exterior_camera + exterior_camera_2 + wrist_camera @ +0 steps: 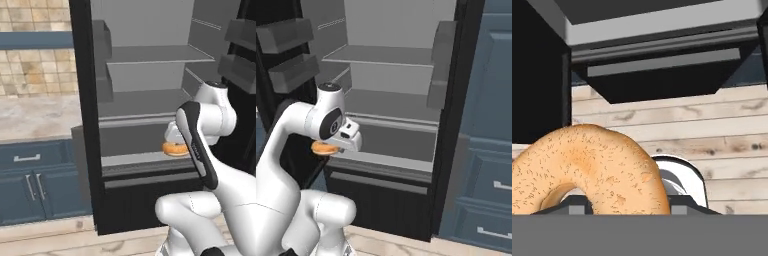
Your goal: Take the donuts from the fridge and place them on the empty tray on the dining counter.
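Note:
The fridge (pixel 145 75) (pixel 391 65) stands open, its grey shelves bare. My gripper (pixel 175 144) (pixel 331 146) hangs just in front of the lower shelf edge, shut on an orange-tan bagel (pixel 175 149) (pixel 322 148). In the hand view this bagel (pixel 597 165) sits close up between the fingertips (pixel 679 204), over the wooden floor and the fridge's dark base (pixel 662 75). The tray and the dining counter are out of view.
Blue wall cabinets (pixel 35 180) under a marble top stand left of the fridge. A tall blue cabinet (pixel 488 150) stands right of it. The open fridge doors with grey door bins (pixel 240 55) (pixel 288 50) flank the arm. Wooden floor (pixel 722 125) lies below.

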